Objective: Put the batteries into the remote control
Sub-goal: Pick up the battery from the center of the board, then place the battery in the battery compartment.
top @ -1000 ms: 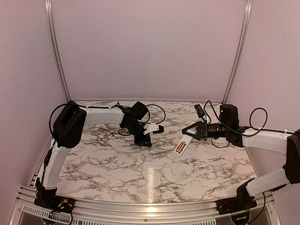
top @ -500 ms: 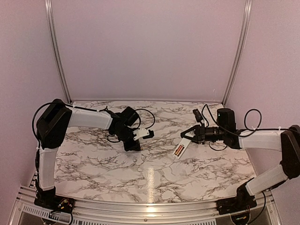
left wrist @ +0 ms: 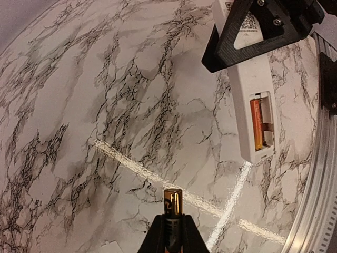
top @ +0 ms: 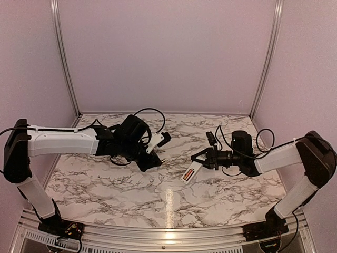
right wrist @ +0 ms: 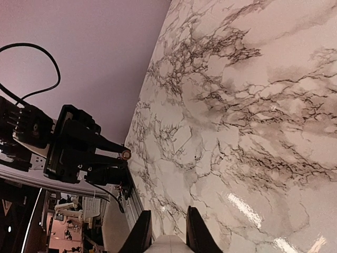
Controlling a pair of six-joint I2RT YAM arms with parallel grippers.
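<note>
The left gripper (left wrist: pixel 172 227) is clamped on a battery (left wrist: pixel 172 203). Only the battery's brass-capped tip clears the fingers; its body is hidden between them. Ahead and to the right, the right gripper (top: pixel 197 157) pinches the remote control (left wrist: pixel 251 100), bay side showing, with a second battery (left wrist: pixel 256 124) seated inside. Its black fingers (left wrist: pixel 221 52) cover the remote's far end. Beyond lies the marble tabletop (left wrist: pixel 105 132). From the right wrist, only a white sliver of the remote shows, cut off at the bottom edge.
</note>
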